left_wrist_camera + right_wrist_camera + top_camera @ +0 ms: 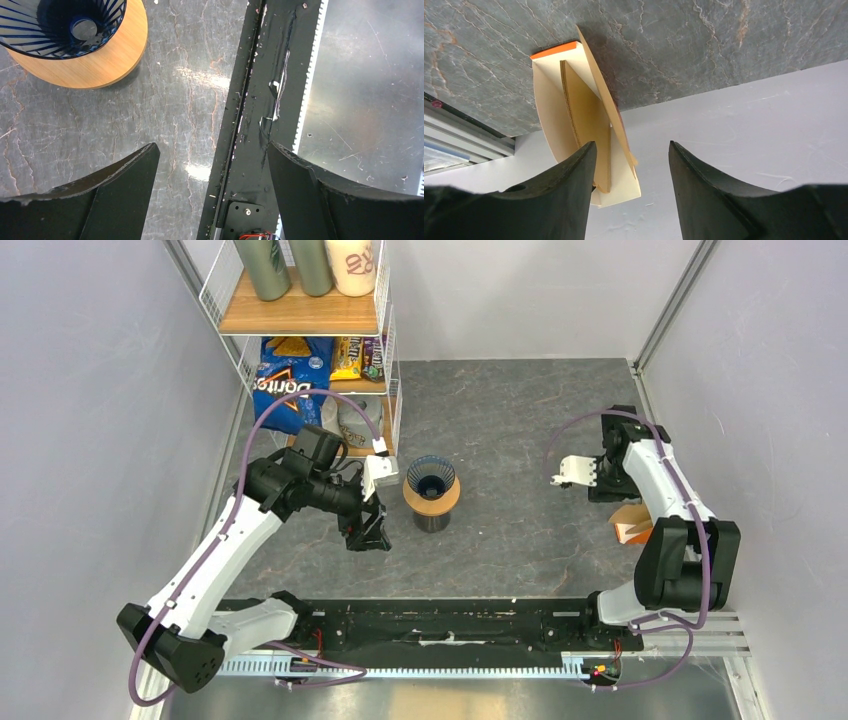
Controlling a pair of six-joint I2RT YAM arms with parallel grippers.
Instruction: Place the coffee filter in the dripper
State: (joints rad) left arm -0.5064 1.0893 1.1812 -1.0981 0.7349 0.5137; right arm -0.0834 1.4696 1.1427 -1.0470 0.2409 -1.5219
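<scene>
Left gripper: open wide, nothing between its fingers. It hangs over the counter just beside the dripper, not touching it.
Right gripper: open, fingers apart and pointed at the holder. One finger is in front of the filter's lower edge; I cannot tell whether it touches, and no grip shows.
Filter: light-brown paper standing on edge inside the holder, between a cream panel and a thin tan sheet.
Holder: orange and cream, at the right side of the counter near the wall.
Dripper: dark blue ribbed cone, upright in a wooden ring on a dark cup, mid-counter. Its ribs and centre hole show.
Filter vs dripper: well apart, the filter at the right side of the counter and the dripper in the middle.
</scene>
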